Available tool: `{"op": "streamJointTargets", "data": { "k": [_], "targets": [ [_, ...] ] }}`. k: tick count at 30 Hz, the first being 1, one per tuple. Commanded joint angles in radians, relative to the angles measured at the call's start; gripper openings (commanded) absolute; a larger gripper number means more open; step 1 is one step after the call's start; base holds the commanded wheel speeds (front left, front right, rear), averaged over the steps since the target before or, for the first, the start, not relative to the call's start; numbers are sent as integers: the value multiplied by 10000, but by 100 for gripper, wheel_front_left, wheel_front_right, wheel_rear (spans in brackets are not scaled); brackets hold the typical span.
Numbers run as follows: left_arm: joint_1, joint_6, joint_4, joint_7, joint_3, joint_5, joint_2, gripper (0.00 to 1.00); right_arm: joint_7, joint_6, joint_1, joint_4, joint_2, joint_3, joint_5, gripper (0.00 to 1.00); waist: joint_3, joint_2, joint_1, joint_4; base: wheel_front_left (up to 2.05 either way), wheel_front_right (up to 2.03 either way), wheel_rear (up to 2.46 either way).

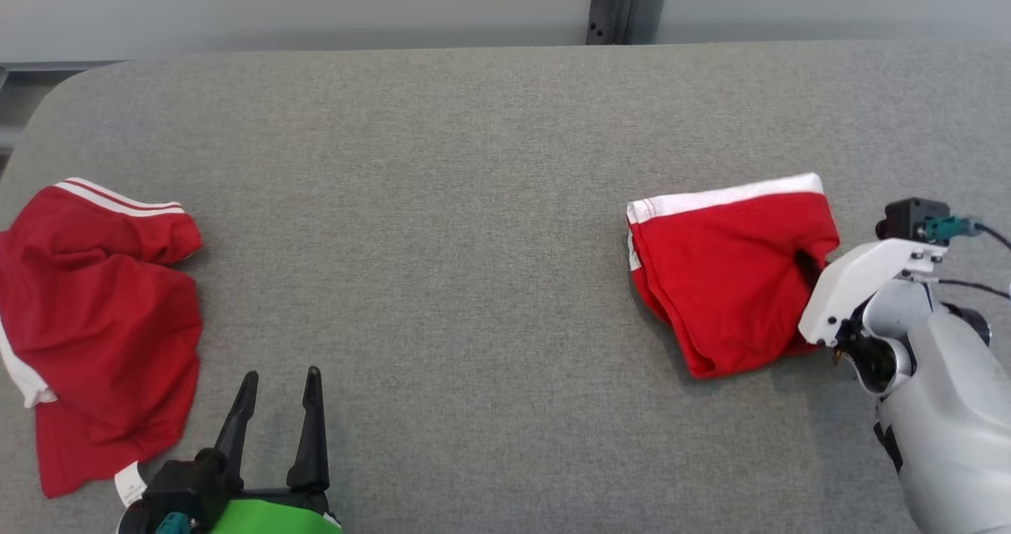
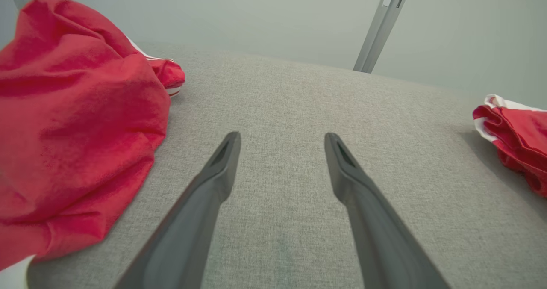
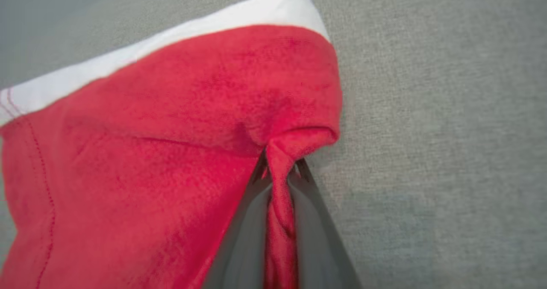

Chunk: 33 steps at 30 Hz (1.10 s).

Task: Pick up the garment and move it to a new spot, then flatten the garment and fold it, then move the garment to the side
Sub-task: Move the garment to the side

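Note:
A folded red garment [image 1: 727, 273] with a white band along its far edge lies on the right of the grey table [image 1: 490, 202]. My right gripper [image 1: 812, 272] comes in from its right side and is shut on a pinched fold of the red cloth. The right wrist view shows that fold squeezed between the two dark fingers of the right gripper [image 3: 280, 169], with the garment [image 3: 171, 152] spreading to the left. My left gripper [image 1: 280, 380] stands open at the lower left, nothing between its fingers [image 2: 222, 160]. The garment [image 2: 517, 139] shows at the far right of the left wrist view.
A second red garment [image 1: 95, 313] with white stripes lies crumpled at the table's left edge, just left of my left gripper [image 2: 282, 137]; it looms large as a red heap [image 2: 72, 118] in the left wrist view. A grey post [image 1: 624, 1] stands behind the table.

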State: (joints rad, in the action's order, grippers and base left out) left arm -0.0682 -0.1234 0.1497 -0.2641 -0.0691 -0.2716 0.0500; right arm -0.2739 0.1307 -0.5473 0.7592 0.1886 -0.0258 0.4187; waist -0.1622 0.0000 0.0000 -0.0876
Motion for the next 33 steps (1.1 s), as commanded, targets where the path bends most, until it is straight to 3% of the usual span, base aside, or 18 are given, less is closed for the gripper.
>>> {"op": "streamJointTargets", "data": {
  "k": [1, 10, 14, 22, 24, 25, 26, 33],
  "targets": [
    [257, 16, -88, 0, 36, 24, 16, 100, 41, 0, -329, -154, 278, 63, 150, 0, -454, 0, 0, 520, 0, 0, 0],
    [1535, -69, -349, 0, -147, 626, 41, 100, 361, 0, -2081, -216, 1859, -159, -118, 0, -2304, 0, 0, 1684, 0, 0, 0],
    [2233, -86, -406, 0, -612, 703, 155, 100, 491, 0, -2732, 221, 2524, -557, -534, 0, -2901, 0, 0, 1776, 0, 0, 0],
    [2683, -85, -584, 0, -1058, 581, 413, 100, 1139, -1, -3598, 1196, 3269, -1355, -1819, 0, -3363, 0, 0, 1669, 0, 0, 0],
    [2651, -86, -621, 0, -1016, 564, 438, 100, 1266, -1, -3763, 1464, 3347, -1612, -2311, 34, -3383, 0, 0, 1644, 0, 0, 0],
    [2612, -86, -634, 0, -1005, 574, 446, 100, 1332, -1, -3842, 1596, 3367, -1767, -2485, 47, -3381, 0, 0, 1632, 0, 0, 0],
    [2569, -86, -637, 0, -977, 580, 454, 100, 1498, -1, -3921, 1678, 3411, -1943, -2728, 100, -3369, 0, 0, 1623, 0, 0, 0],
    [2164, -87, -572, 0, -766, 532, 323, 100, 2603, -1, -3834, 1621, 3064, -2631, -4058, 100, -2643, 0, 0, 1631, 0, 0, 0]
  ]
}}
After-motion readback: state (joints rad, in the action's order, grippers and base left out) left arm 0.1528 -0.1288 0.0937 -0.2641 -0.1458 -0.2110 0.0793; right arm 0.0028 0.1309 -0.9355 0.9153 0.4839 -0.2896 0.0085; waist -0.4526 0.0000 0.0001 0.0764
